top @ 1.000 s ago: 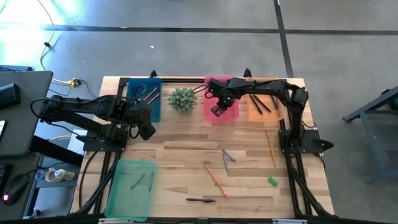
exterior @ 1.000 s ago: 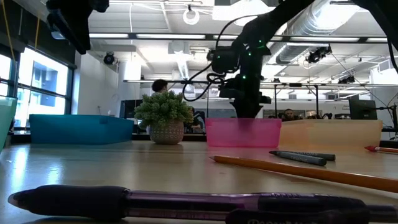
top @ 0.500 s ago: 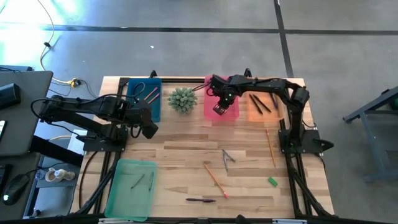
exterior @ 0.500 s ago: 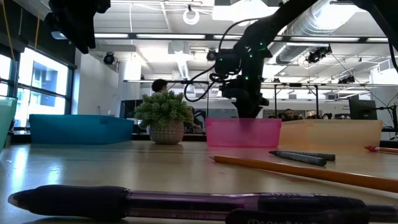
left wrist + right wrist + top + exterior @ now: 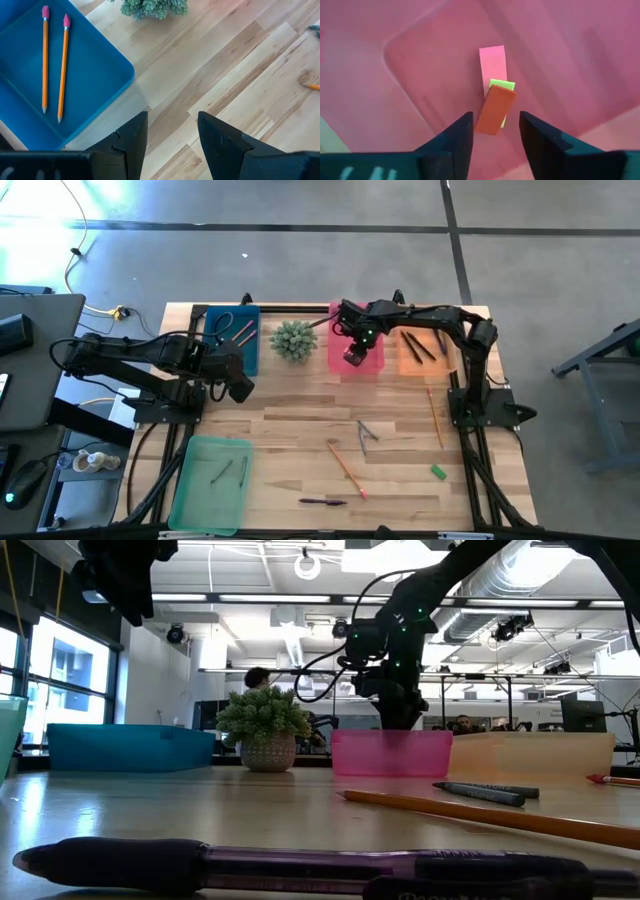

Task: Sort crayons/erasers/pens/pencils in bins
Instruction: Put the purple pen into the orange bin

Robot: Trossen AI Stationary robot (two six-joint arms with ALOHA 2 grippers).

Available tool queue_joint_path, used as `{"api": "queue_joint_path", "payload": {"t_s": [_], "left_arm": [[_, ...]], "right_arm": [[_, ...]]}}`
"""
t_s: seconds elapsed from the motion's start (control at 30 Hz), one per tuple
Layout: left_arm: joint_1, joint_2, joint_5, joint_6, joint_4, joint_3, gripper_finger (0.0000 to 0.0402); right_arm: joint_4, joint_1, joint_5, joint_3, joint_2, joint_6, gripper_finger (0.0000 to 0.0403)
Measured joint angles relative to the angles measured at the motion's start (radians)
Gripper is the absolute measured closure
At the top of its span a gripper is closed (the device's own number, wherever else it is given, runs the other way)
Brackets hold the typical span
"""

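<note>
Right gripper (image 5: 495,131) had stayed in place over the pink bin (image 5: 370,363), jaws parted and empty, orange eraser (image 5: 495,109) dropped onto two others for sorting; left gripper (image 5: 171,132) waited open.

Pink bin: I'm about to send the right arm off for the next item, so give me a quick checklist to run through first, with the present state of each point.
1. Right claw open: ok, jaws apart over the pink bin.
2. Orange-red eraser out of the grip: ok, it lies in the bin between the fingers, not pinched.
3. Eraser with its kind: ok, it rests on a yellow-green eraser beside a pink eraser.
4. Left claw out of the way: ok, open near the blue bin, holding nothing.
5. Items left on the table: not ok, a green eraser, an orange pencil and a dark pen remain unsorted.
</note>
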Motion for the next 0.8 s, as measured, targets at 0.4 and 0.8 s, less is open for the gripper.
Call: {"api": "queue_joint_path", "payload": {"t_s": [0.4,0.8], "left_arm": [[0.000,0.000,-0.042,0.028,0.001,0.000,0.0238],[0.000,0.000,-0.041,0.208,0.129,0.000,0.0238]], "right_arm": [[-0.108,-0.010,-0.046,0.075,-0.050,-0.015,0.0231],[-0.088,0.018,-0.069,0.066,-0.312,-0.024,0.0231]]}}
